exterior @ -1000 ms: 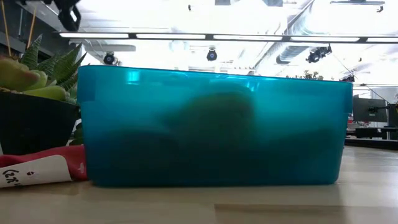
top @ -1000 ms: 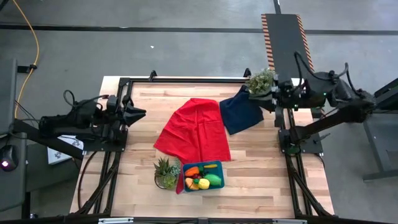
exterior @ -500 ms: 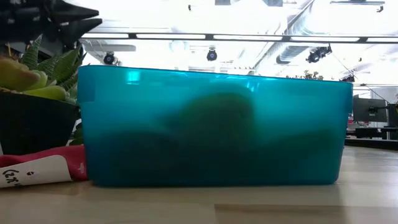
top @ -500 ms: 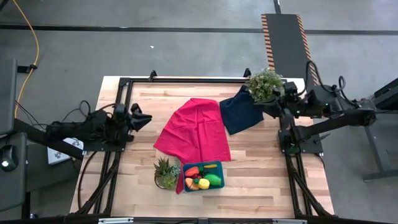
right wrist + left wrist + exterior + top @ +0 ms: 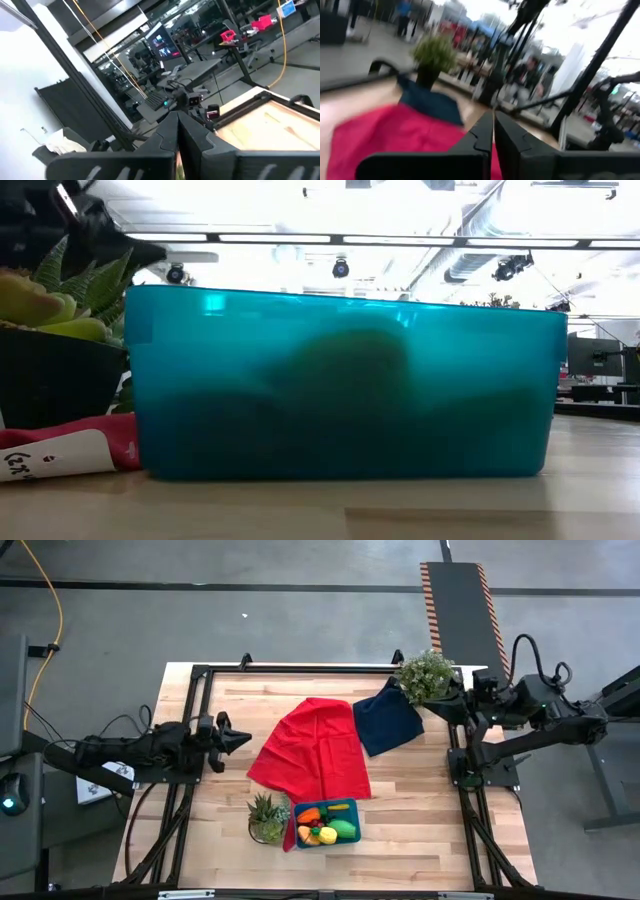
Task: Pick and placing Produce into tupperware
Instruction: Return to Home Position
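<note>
The teal-blue rectangular plastic tupperware (image 5: 327, 802) stands at the near edge of the wooden worktop (image 5: 430, 830). The low view shows only dark shapes through its wall. The high view shows the produce inside: a red-orange toy carrot (image 5: 309, 814), a yellow piece (image 5: 327, 835) and a green oval (image 5: 344, 829). Farther back, the left gripper (image 5: 493, 120) is at the left edge, jaws together, holding nothing. At the far right, beside the leafy green potted plant (image 5: 424, 675), the right gripper (image 5: 177, 120) has its jaws together, holding nothing.

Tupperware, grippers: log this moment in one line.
tupperware: produce inside | left gripper: shut, left of red cloth | right gripper: shut, beside bushy plant
</note>
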Controlling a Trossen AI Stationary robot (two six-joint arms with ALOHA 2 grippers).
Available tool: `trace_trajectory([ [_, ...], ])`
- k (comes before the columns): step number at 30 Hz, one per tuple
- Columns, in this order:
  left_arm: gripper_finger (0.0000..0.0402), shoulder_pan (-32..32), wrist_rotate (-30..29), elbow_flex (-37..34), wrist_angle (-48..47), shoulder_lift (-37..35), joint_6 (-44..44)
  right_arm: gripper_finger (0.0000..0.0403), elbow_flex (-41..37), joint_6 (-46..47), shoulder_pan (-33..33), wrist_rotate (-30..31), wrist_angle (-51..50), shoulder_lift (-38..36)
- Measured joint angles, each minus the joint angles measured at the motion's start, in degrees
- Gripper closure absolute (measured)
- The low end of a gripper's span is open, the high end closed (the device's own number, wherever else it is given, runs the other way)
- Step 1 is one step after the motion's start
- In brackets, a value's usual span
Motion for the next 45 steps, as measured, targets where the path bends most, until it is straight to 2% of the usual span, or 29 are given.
trace_trajectory([
  [2, 0.0398, 0.00, -0.12, 0.00, -3.38, -0.02, -1.15, 0.0403, 0.00, -0.08, -0.01, 0.05, -1.77, -0.97],
  [8, 0.0397, 0.00, 1.52, -0.04, -3.95, 0.03, 0.16, 0.0403, 0.00, -0.32, -0.04, 1.93, -3.59, -3.67],
  [16, 0.0392, 0.00, 7.71, -0.02, -5.03, 2.64, 0.22, 0.0403, 0.00, -4.85, -0.04, -1.13, -4.93, -6.69],
  [19, 0.0392, 0.00, 7.84, -0.02, -5.04, 2.99, 0.22, 0.0403, -1.62, -7.24, -0.02, -3.59, -2.94, -8.73],
  [23, 0.0394, 0.00, 7.64, -0.02, -5.01, 3.02, 0.20, 0.0403, -8.36, -9.45, 0.02, -6.17, 4.54, -13.16],
  [29, 0.0392, 0.00, 7.59, -0.02, -5.00, 3.04, 0.20, 0.0403, -23.76, -12.73, 0.02, -7.92, 19.50, -21.89],
  [33, 0.0394, 0.00, 7.48, -0.02, -5.00, 3.04, 0.20, 0.0403, -31.85, -11.81, 0.02, -13.81, 27.05, -26.98],
  [36, 0.0394, 0.00, 7.48, -0.02, -5.00, 3.04, 0.20, 0.0403, -36.38, -11.81, 0.04, -16.71, 28.21, -30.68],
  [41, 0.0392, 0.00, 7.48, -0.02, -4.98, 3.04, 0.20, 0.0403, -42.36, -17.70, 0.04, -16.98, 29.10, -36.21],
  [45, 0.0392, 0.00, 7.48, -0.01, -4.93, 3.04, 0.19, 0.0403, -46.49, -19.76, 0.01, -16.99, 33.23, -35.85],
])
